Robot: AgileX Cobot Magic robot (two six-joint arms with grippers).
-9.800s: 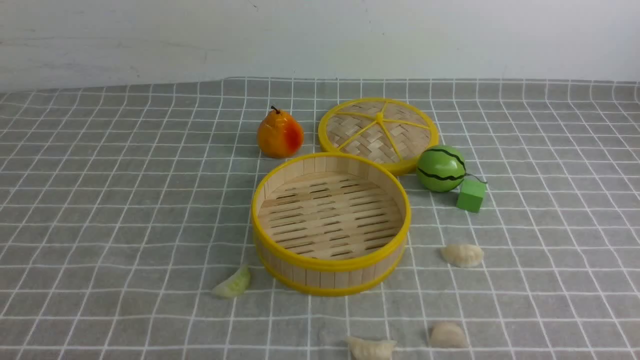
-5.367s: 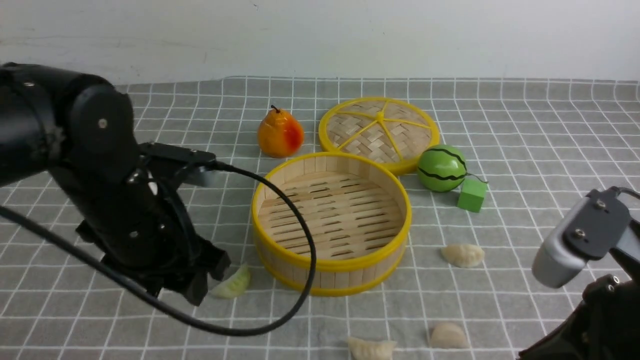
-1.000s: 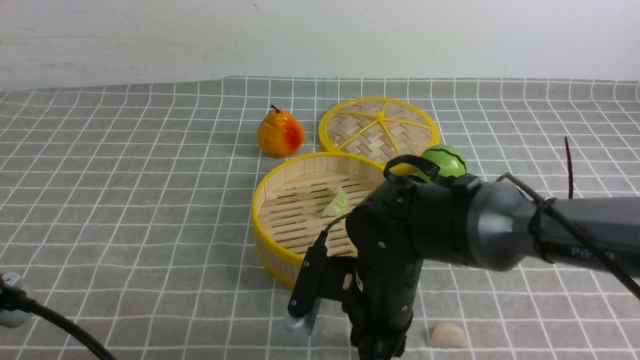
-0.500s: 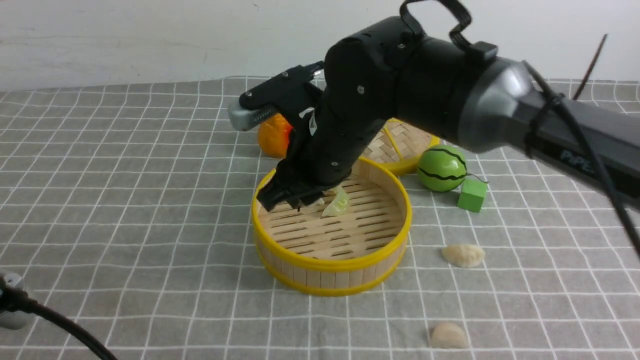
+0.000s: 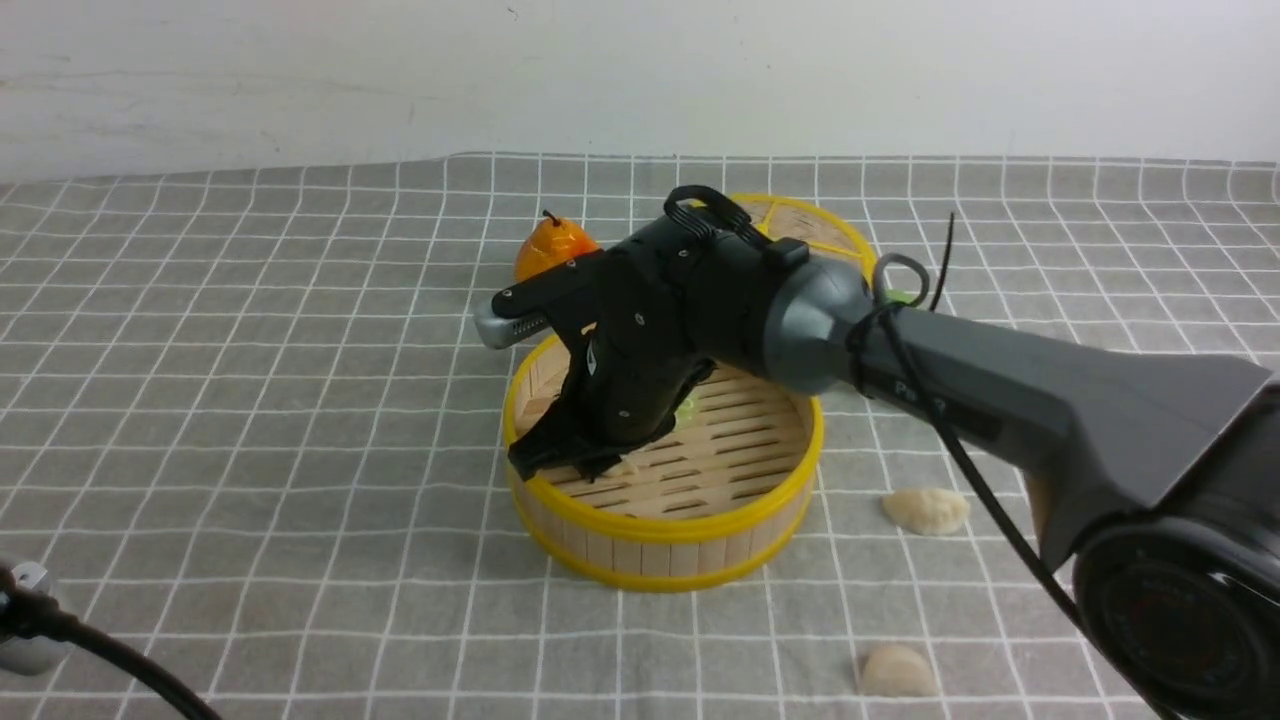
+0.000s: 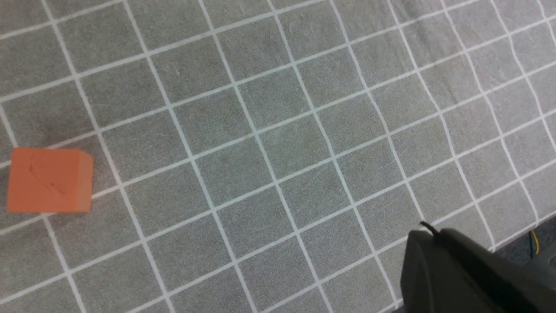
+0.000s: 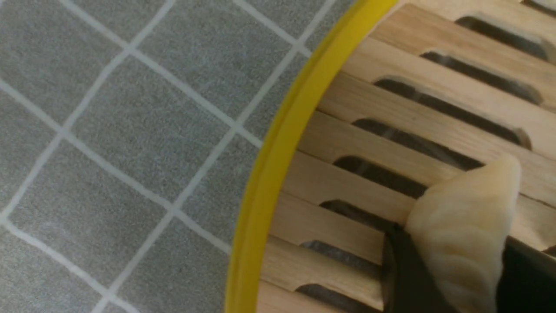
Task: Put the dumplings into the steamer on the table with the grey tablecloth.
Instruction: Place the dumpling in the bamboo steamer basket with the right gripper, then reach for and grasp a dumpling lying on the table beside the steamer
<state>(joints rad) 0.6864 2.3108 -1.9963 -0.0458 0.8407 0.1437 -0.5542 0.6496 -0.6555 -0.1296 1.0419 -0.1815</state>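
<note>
Now the right pincer (image 7: pixel 456 278) grips a cream dumpling (image 7: pixel 464 226) over the steamer (image 5: pixel 660 525) floor, its rim just beside; the left pincer (image 6: pixel 434 252) is closed.

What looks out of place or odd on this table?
Nothing is damaged or spilled. Only two cream dumplings lie on the tablecloth outside the steamer, and its woven lid lies flat behind it.

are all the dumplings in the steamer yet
No, one dumpling lies on the cloth right of the steamer, a second dumpling nearer the camera.
</note>
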